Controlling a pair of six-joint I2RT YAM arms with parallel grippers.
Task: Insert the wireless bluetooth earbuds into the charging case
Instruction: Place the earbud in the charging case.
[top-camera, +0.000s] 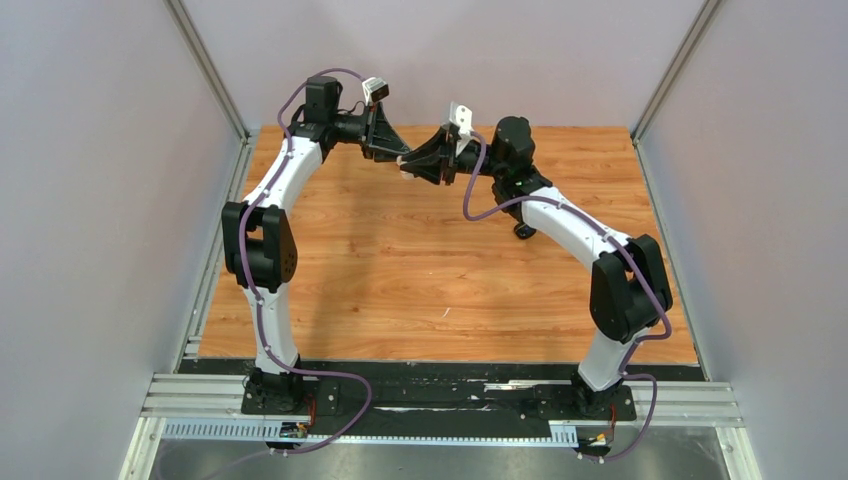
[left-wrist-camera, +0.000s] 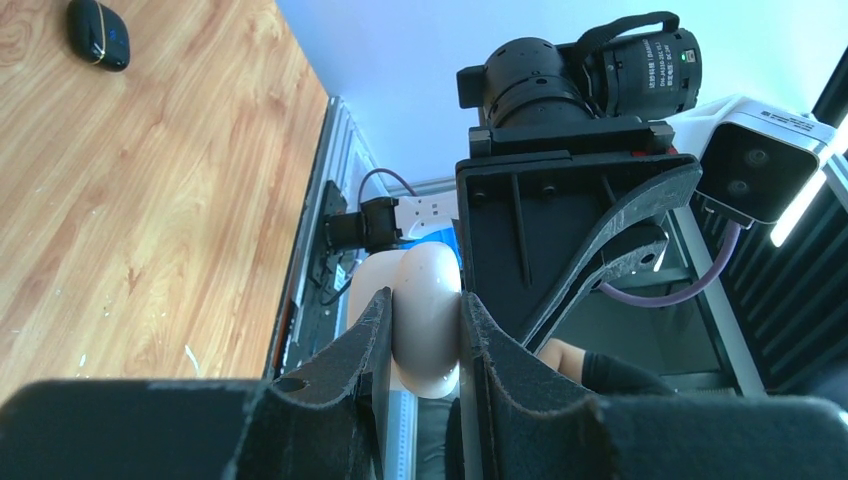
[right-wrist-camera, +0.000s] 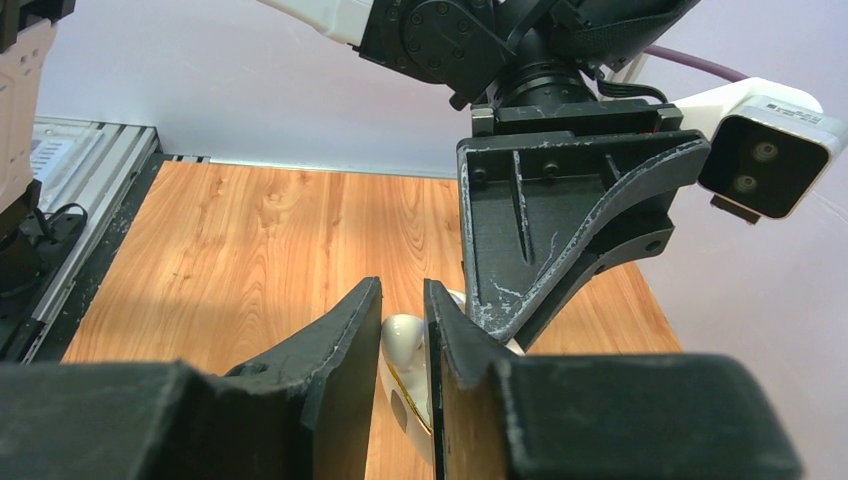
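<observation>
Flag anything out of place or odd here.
Nothing spilled or damaged. The left gripper clamps a white case and the right gripper a white earbud in mid-air; a black case lies alone on the table. One earbud is visible.

Right tool (right-wrist-camera: 402, 292) closed around white earbud, left tool (right-wrist-camera: 500, 322) meeting it opposite, wooden table (right-wrist-camera: 250, 230) beneath

High rear overview, close wrist views face each other, white case (left-wrist-camera: 425, 310) (right-wrist-camera: 403, 345) in left gripper
</observation>
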